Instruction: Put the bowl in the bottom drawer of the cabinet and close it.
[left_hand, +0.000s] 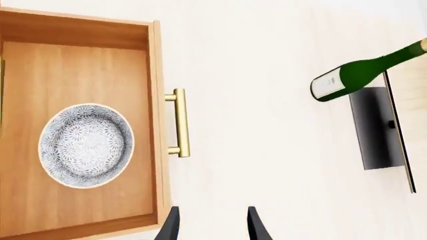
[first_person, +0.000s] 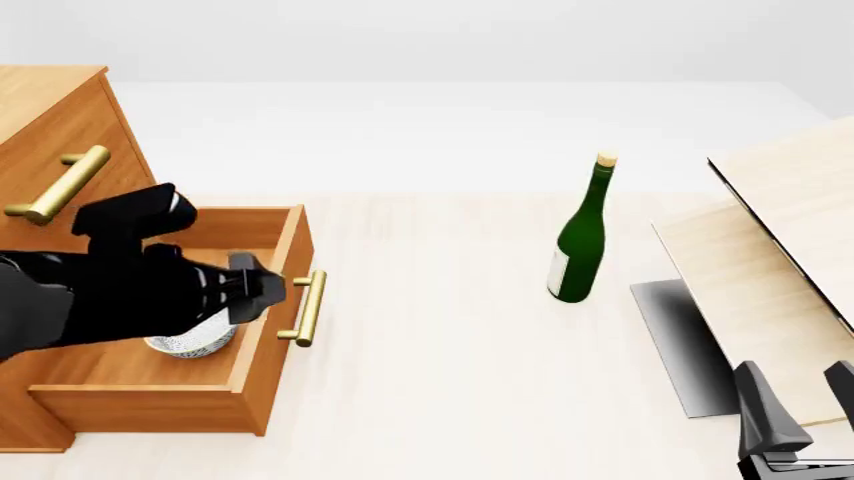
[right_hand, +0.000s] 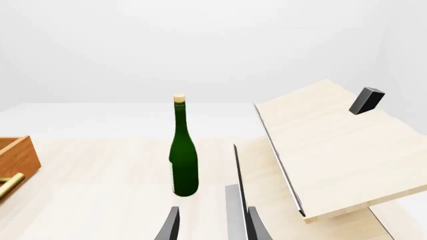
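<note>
A tall orange-brown wooden cabinet (first_person: 54, 120) stands at the left end of a pale wooden table (first_person: 441, 350). Its bottom drawer (first_person: 147, 400) is pulled fully open toward the table's middle, and the drawer's brass bar handle (first_person: 307, 308) faces the green wine bottle (first_person: 582, 232). Above it, an upper drawer with a like handle (first_person: 56, 185) is shut.

The small white-grey speckled bowl (left_hand: 85, 145) sits upright on the floor of the open bottom drawer, mouth up, apart from the drawer walls. In the front view only a sliver of the bowl shows, since the black left arm hangs over the drawer and covers most of it.

The left gripper (left_hand: 212, 225) hovers above the drawer's front edge, near the handle. Its two dark fingers (left_hand: 171, 227) are spread apart with nothing between them, so it is released and holds nothing.

The wine bottle stands upright on the table, well to the right of the cabinet, with a pale stopper and a white label. Just right of the bottle, pale wooden boards (first_person: 787, 240) lean at a slant over a dark grey base (first_person: 674, 340).

The right gripper (right_hand: 212, 225) is low at the table's near right corner, pointing toward the bottle and the boards. Its fingers (right_hand: 172, 225) are parted and empty.
</note>
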